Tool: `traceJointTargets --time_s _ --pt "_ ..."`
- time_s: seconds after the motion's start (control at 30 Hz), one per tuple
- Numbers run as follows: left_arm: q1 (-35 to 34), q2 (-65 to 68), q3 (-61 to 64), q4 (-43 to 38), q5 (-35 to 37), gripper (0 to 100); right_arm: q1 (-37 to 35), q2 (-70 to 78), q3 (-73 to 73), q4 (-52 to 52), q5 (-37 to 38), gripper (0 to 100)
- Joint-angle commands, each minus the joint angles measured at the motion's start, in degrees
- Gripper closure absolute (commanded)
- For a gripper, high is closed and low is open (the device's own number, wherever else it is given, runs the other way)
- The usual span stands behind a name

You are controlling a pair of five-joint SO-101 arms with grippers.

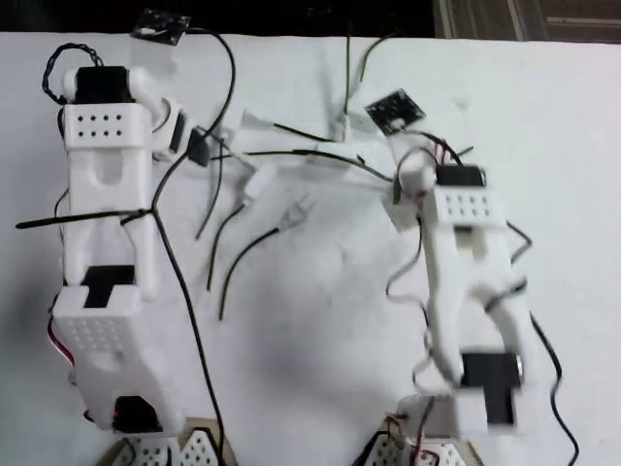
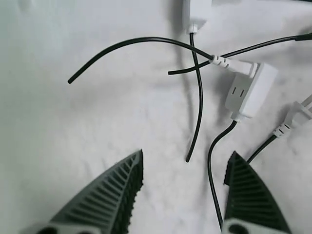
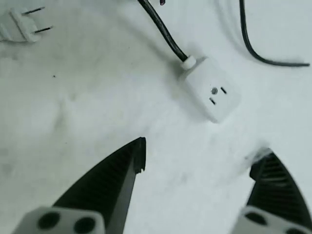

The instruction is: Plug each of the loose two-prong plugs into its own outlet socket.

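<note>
**High view: two arms, a tangle of cables, and one plug home**

The white table [image 1: 320,320] is strewn with black cables [image 1: 233,257]. Right in the middle lies a loose plug [image 1: 297,209], prongs bare and touching no socket. An arm stands at each side of the scatter.

In the left wrist view, the left gripper [image 2: 183,192] hangs above the table with its jaws spread wide and nothing between them. Ahead of it lies a white socket block [image 2: 248,90], its two slots showing and unfilled, with a cable leaving each end. A thin cord [image 2: 200,97] crosses the table just beside the block, its cut end lying free. On the block's other side, close by, sits a white plug body [image 2: 298,113]; its prongs can't be made out.

In the right wrist view, the right gripper [image 3: 197,185] is just as open, its jaws far apart and gripping nothing. Beyond them rests a small white outlet [image 3: 213,90], face up with its slots vacant. A thick black lead [image 3: 163,31] runs into one end. Well apart from it lies a pronged plug [image 3: 19,24], both metal pins clear to see, flat on the table and connected to nothing.
</note>
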Motion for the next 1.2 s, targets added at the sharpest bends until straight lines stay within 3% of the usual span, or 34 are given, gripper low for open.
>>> traceJointTargets --time_s 0.0,0.17,0.57,0.67,0.8,0.93,1.17 --pt "-0.4 -5.4 -0.5 0.9 -0.5 73 1.5 12.1 -12.8 0.2 5.6 66.5" --pt "-0.4 -12.6 7.1 -0.6 -0.5 73 2.3 27.9 -29.4 5.5 10.2 66.4" --pt "-0.4 -30.2 36.8 -16.2 -0.5 73 4.3 55.4 -66.1 22.0 10.4 67.5" --pt "-0.4 -34.4 42.3 -18.3 -0.5 73 5.1 58.9 -72.8 25.6 10.4 76.8" --pt "-0.4 -38.6 47.0 -18.6 -0.3 73 5.2 61.2 -81.3 29.0 10.4 98.1" --pt "-2.3 -42.9 50.9 -18.3 -0.1 73 5.0 61.4 -87.9 36.0 10.2 98.3" --pt "-7.0 -56.1 61.3 -19.1 -0.5 73 7.8 61.3 -96.0 36.4 9.9 98.2"
